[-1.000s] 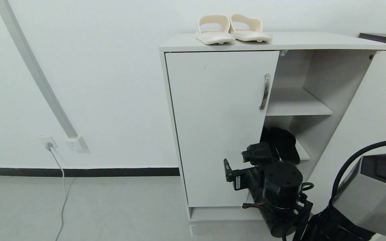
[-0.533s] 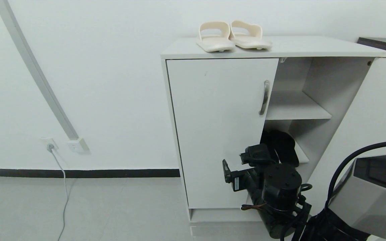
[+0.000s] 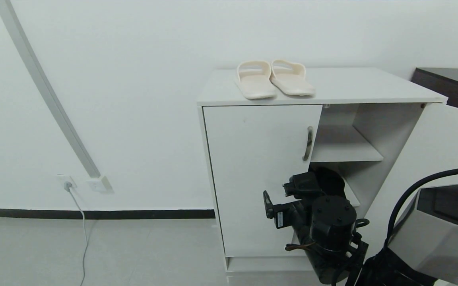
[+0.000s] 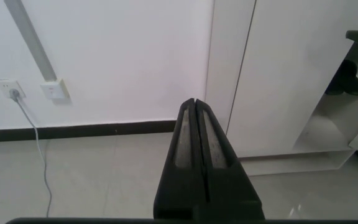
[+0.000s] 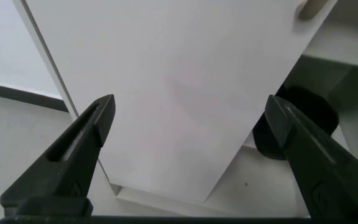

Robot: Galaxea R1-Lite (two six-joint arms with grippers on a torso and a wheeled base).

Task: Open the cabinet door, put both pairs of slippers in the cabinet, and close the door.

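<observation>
Cream slippers point(image 3: 274, 78) sit side by side on top of the white cabinet point(image 3: 332, 85), whose right door point(image 3: 443, 147) is swung open. Black slippers point(image 3: 328, 180) are on the lower shelf inside. Right pincer point(image 5: 190, 109) is spread wide with nothing in it, facing the closed left door point(image 3: 257, 174). Left pincer point(image 4: 194, 115) is pressed together, empty, over the floor point(image 4: 104, 174).

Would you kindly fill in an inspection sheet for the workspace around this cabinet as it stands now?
Surface: cabinet top, white and flat.
Job's things: beige slippers side by side on the top; black slippers on the lower shelf inside; left door shut, right door swung open.
Clutter: nothing seen.
Grippers: left gripper shut, holding nothing; right gripper open, facing the left door, holding nothing.
Cables: grey cable from a wall socket down to the floor.
Surroundings: white wall, slanted grey conduit, black skirting.
</observation>
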